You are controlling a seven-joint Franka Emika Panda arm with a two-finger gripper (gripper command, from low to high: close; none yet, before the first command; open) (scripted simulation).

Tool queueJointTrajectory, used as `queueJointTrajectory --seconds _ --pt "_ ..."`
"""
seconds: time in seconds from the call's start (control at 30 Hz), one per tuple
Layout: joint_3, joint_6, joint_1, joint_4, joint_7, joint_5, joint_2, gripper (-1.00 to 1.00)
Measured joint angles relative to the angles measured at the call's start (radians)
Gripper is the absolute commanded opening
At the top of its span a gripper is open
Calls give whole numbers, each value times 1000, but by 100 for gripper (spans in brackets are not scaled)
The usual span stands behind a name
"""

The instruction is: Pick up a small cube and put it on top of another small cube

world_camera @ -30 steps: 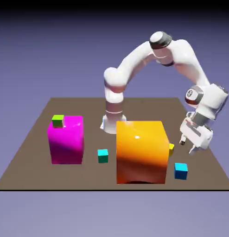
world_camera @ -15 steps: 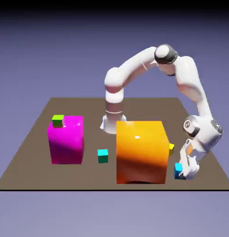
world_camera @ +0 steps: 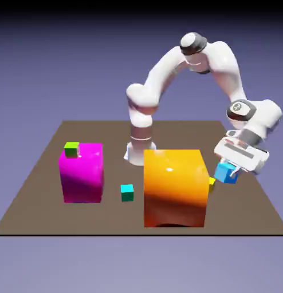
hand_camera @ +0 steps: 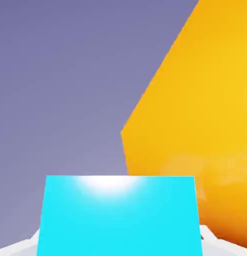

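**Robot claw holding 1 blue cube in the air**

The gripper [world_camera: 230, 170] is gripping the small cube [world_camera: 226, 172], its fingers closed against it, above the table [world_camera: 40, 189] beside the large orange block [world_camera: 175, 187]. In the hand view, the cube [hand_camera: 118, 215] is filling the lower frame. The lime-green cube [world_camera: 71, 149] is sitting atop the magenta block [world_camera: 82, 173], well apart.

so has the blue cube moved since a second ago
Yes. The blue cube has risen off the table, now held by the gripper beside the orange block.
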Motion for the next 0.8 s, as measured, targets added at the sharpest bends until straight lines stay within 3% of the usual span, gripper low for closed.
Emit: queueJointTrajectory --seconds 0.33,0.7,0.8 --pt "-335 -263 -362 -57 87 58 110 -100" --pt "-488 -546 -761 -18 242 295 142 -100" --pt "-455 -465 -787 -100 257 325 147 -100"
